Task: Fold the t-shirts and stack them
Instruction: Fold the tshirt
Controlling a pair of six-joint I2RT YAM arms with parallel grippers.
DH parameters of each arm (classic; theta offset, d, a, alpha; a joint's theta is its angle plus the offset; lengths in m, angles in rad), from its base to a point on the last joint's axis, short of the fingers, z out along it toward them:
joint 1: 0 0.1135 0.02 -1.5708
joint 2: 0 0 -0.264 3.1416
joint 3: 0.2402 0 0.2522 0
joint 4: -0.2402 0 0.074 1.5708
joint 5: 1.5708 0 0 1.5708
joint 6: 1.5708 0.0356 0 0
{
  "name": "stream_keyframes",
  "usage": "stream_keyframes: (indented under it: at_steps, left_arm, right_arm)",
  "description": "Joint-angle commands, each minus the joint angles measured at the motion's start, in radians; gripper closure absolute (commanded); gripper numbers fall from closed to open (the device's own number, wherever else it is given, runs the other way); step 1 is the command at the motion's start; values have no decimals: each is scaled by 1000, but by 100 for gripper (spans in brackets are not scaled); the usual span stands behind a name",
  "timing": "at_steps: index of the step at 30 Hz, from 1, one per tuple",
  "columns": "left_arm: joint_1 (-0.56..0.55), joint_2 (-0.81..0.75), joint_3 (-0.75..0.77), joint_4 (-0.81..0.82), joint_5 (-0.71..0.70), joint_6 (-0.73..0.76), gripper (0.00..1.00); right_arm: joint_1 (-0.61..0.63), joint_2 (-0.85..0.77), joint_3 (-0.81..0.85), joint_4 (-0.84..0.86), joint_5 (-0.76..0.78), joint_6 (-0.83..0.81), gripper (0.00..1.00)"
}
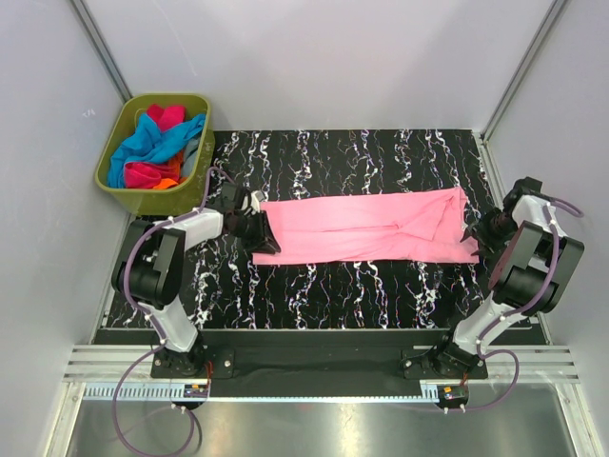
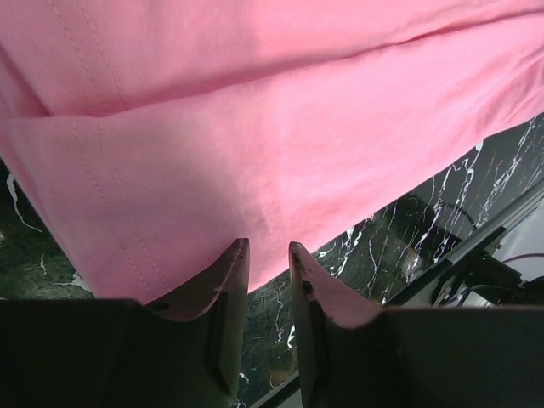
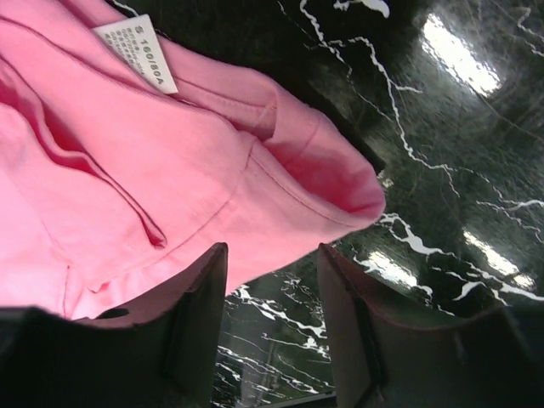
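The light pink t-shirt [image 1: 362,228] lies folded into a long strip across the black marble table [image 1: 362,290]. My left gripper [image 1: 259,228] is at its left end. In the left wrist view the jaws [image 2: 268,245] stand narrowly open and empty, their tips at the cloth's near edge [image 2: 255,127]. My right gripper [image 1: 479,231] is at the shirt's right end. In the right wrist view it [image 3: 272,248] is half open and empty, just short of the collar end [image 3: 170,170], where a white size label [image 3: 136,53] shows.
An olive-green bin [image 1: 152,200] stands at the back left, off the table's corner. It holds crumpled t-shirts in bright blue [image 1: 157,143], magenta [image 1: 166,116] and orange [image 1: 166,183]. Grey walls close in both sides and the back.
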Motion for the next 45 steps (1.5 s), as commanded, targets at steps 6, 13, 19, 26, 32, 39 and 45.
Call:
stream_keyframes:
  at_steps: [6, 13, 19, 26, 32, 39, 45]
  left_arm:
    - [17, 32, -5, 41, -31, 18, 72]
    - [23, 66, -17, 39, -61, 37, 74]
    - [31, 109, -2, 38, -74, 49, 75]
    - [48, 139, 9, 33, -89, 64, 76]
    - [60, 156, 30, 7, -116, 98, 79]
    - [57, 29, 44, -40, -104, 84, 75]
    - [56, -172, 26, -125, -66, 106, 63]
  right_arm:
    - [-10, -25, -63, 50, 15, 20, 47]
    - [-23, 29, -48, 67, 16, 23, 45]
    - [-23, 67, -26, 85, 38, 32, 48]
    - [-33, 87, 24, 73, 163, -17, 82]
    - [-33, 106, 77, 53, 191, -75, 92]
    - [-33, 106, 98, -8, 142, -74, 68]
    - [-33, 21, 133, -97, 159, -62, 50]
